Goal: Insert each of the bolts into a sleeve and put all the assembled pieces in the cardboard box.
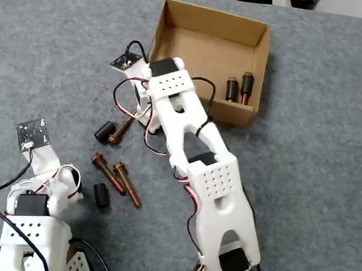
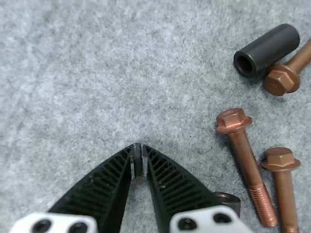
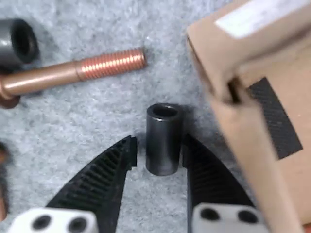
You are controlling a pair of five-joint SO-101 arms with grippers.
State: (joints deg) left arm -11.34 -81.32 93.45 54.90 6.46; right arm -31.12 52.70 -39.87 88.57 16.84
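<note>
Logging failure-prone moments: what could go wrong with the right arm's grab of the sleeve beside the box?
1. The right gripper stands open around the black sleeve, with one finger close to the cardboard box; that finger may snag or shove the wall.
2. The sleeve lies on its round side on the grey mat, nearer the box-side finger, so closing could roll or skew it.

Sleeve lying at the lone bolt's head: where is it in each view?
High: sleeve below-left of the cardboard box, at the bolt head.
Left wrist: sleeve beside that bolt's head, past two other bolts.
Right wrist: sleeve at the bolt's head end, far from its threads.
Shared landmark: the lone bolt.
</note>
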